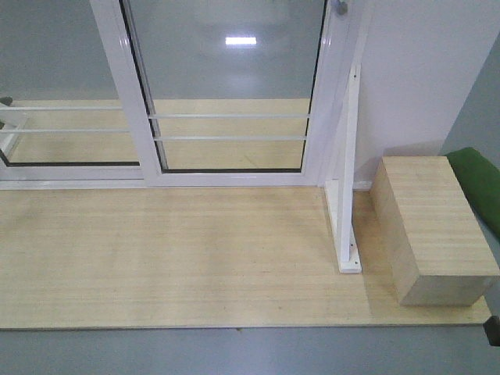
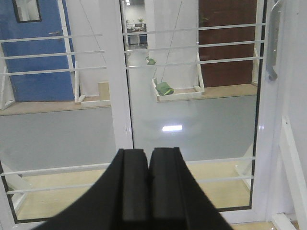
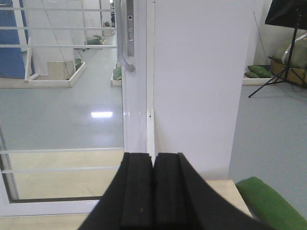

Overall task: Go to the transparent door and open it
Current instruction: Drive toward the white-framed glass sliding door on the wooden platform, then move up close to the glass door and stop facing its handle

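The transparent door (image 1: pixel 234 86) is a clear glass panel in a glossy white frame with thin white bars, standing at the back of the wooden platform. It also shows in the left wrist view (image 2: pixel 192 96) and the right wrist view (image 3: pixel 62 86). Its curved grey handle (image 2: pixel 273 43) sits on the right stile, also seen in the right wrist view (image 3: pixel 127 38) and as a tip in the front view (image 1: pixel 341 7). My left gripper (image 2: pixel 148 153) is shut and empty, facing the glass. My right gripper (image 3: pixel 154 157) is shut and empty, facing the stile below the handle.
A similar barred glass panel (image 1: pixel 62 86) stands to the left. A white frame post with a brace (image 1: pixel 348 172) stands right of the door against a white wall (image 1: pixel 422 70). A wooden block (image 1: pixel 430 230) and a green bag (image 1: pixel 478 183) lie at the right.
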### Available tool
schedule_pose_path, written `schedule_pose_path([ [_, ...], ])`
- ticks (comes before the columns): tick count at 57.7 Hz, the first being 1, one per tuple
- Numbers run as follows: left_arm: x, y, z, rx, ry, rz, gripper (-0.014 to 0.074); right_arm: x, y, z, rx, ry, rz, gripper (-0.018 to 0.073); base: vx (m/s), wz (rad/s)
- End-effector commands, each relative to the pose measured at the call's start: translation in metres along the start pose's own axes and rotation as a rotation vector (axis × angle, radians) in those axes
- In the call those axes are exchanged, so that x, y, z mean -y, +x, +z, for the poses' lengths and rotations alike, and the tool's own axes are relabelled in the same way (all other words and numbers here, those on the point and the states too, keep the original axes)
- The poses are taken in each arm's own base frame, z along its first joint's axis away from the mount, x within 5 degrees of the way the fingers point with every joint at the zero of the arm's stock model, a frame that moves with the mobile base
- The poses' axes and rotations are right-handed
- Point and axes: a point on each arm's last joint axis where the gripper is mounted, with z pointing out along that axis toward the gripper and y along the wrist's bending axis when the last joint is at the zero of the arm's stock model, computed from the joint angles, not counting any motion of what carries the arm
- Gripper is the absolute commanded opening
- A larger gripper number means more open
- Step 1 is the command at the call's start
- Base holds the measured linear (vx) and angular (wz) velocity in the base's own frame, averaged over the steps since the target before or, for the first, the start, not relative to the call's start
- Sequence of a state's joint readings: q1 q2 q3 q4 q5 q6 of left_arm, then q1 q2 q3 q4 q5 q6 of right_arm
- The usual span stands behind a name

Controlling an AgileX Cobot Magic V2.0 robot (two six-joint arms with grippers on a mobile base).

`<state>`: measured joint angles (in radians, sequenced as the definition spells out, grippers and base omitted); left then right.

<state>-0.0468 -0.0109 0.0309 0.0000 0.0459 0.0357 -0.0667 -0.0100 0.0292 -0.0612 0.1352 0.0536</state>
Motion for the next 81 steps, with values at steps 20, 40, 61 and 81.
schedule_pose_path([
  [20, -0.0002, -0.0030, -0.0001, 0.077, -0.004, -0.013, -0.0006, -0.0001, -0.0070, -0.0014, 0.100, 0.001, -0.016, -0.0009, 0.48, -0.01],
  [40, -0.0002, -0.0030, -0.0001, 0.077, -0.004, -0.013, -0.0006, -0.0001, -0.0070, -0.0014, 0.100, 0.001, -0.016, -0.0009, 0.41, -0.03],
  [61, -0.0002, -0.0030, -0.0001, 0.077, -0.004, -0.013, -0.0006, -0.0001, -0.0070, -0.0014, 0.100, 0.001, -0.016, -0.0009, 0.30, 0.01],
  [81, -0.0002, -0.0030, -0.0001, 0.077, -0.004, -0.013, -0.0006, -0.0001, -0.0070, -0.0014, 0.100, 0.001, -0.016, -0.0009, 0.17, 0.02],
])
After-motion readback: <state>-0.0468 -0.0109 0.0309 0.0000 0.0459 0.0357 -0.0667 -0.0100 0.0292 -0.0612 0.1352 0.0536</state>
